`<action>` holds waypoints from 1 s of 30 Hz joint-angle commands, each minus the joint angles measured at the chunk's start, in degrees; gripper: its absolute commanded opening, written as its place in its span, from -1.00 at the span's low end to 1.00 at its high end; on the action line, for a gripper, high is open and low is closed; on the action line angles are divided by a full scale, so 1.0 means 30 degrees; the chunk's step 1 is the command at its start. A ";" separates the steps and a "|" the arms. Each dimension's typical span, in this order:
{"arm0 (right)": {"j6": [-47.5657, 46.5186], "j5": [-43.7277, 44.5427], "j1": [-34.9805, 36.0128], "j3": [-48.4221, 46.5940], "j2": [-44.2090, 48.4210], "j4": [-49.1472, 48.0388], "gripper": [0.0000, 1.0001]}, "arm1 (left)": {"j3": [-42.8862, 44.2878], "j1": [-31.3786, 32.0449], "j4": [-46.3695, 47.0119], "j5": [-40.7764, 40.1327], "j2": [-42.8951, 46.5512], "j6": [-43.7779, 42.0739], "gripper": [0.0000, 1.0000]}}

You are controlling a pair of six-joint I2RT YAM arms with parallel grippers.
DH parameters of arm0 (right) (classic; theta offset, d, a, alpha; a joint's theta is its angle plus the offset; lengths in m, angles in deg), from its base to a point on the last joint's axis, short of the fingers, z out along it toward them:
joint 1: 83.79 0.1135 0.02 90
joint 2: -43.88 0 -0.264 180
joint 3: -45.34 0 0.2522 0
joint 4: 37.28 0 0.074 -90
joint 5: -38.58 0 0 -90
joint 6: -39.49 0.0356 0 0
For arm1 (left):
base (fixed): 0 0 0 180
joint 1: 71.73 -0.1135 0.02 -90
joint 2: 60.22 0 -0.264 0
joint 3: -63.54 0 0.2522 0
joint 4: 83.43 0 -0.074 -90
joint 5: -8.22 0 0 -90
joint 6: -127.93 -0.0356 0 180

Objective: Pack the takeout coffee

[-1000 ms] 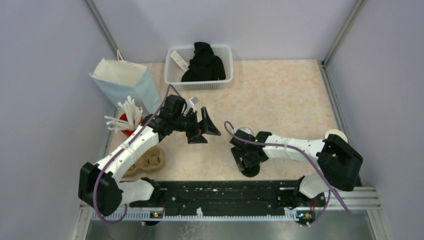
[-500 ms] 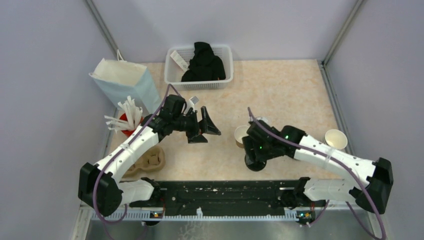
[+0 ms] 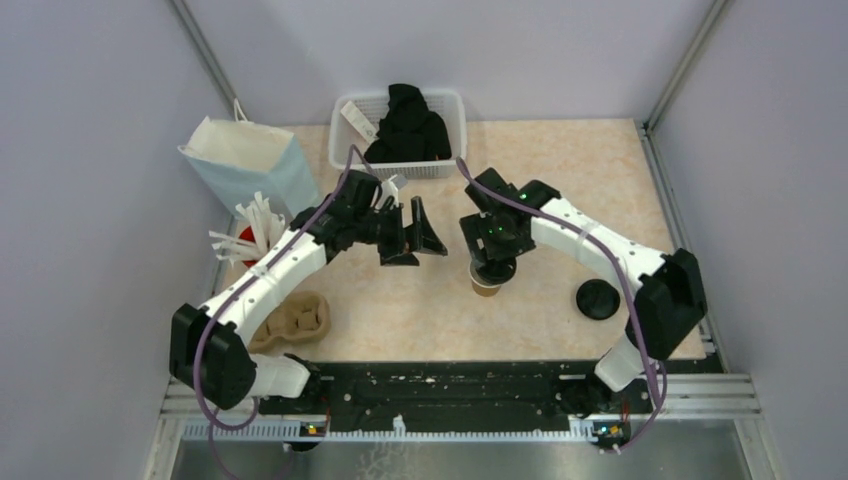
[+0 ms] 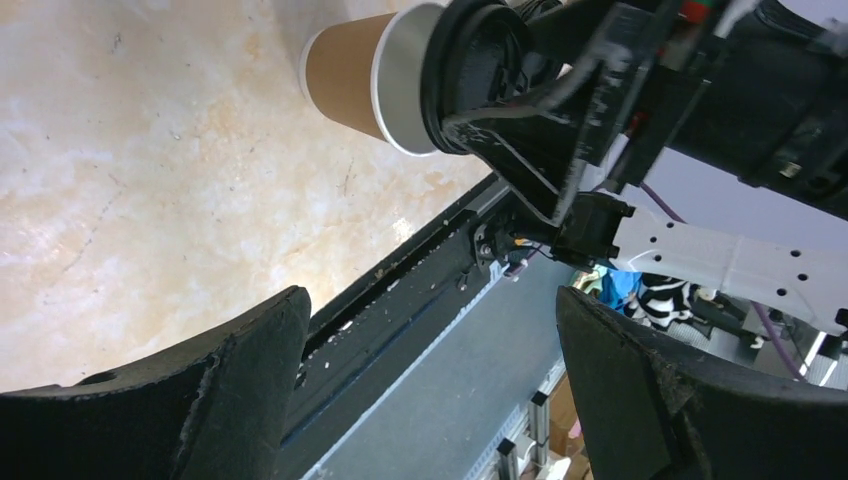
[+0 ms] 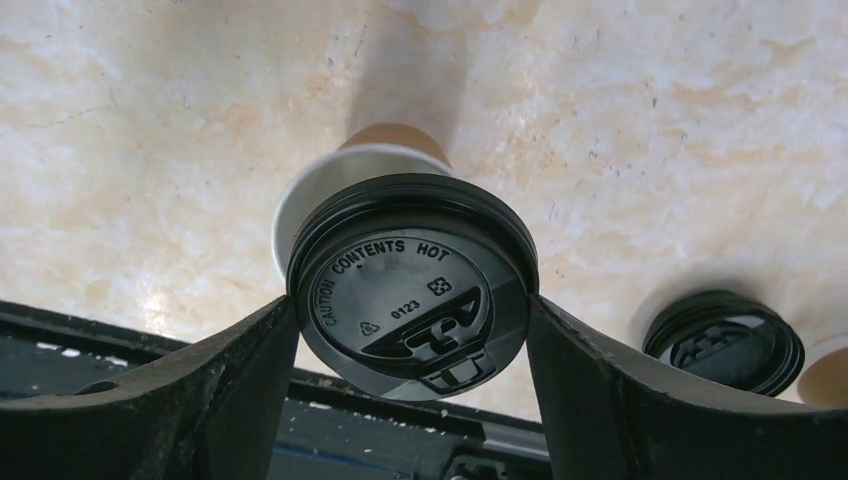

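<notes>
left arm, right arm: white links, black joints | cables: purple, one along each arm | fingers: black, broad, curved, matte | right wrist: small green lights | right forearm: rows of small holes

What else sits on my desk

A white basket sits at the far edge of my desk, a black cloth heaped in it; at far left a pale paper bag stands upright; just in front of it a red cup bristles with white straws; nearer me on the left lies a brown moulded cup carrier; a loose black lid rests flat on the right, well apart from the rest.
</notes>
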 commanded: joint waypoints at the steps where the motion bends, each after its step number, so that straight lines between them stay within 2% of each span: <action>1: -0.1440 0.0294 -0.0036 -0.1861 -0.1285 0.0233 0.57 | 0.1035 0.0039 -0.0167 0.0118 -0.0891 -0.1441 0.97; 8: -0.1518 -0.0514 -0.0038 -0.2132 -0.2162 -0.0007 0.59 | 0.1969 -0.0052 -0.0796 -0.0010 -0.1887 -0.2342 0.97; 30: -0.1464 -0.1060 -0.0010 -0.0934 -0.1874 -0.0319 0.63 | 0.0978 -0.0689 -0.0614 0.0124 -0.1015 -0.2099 0.97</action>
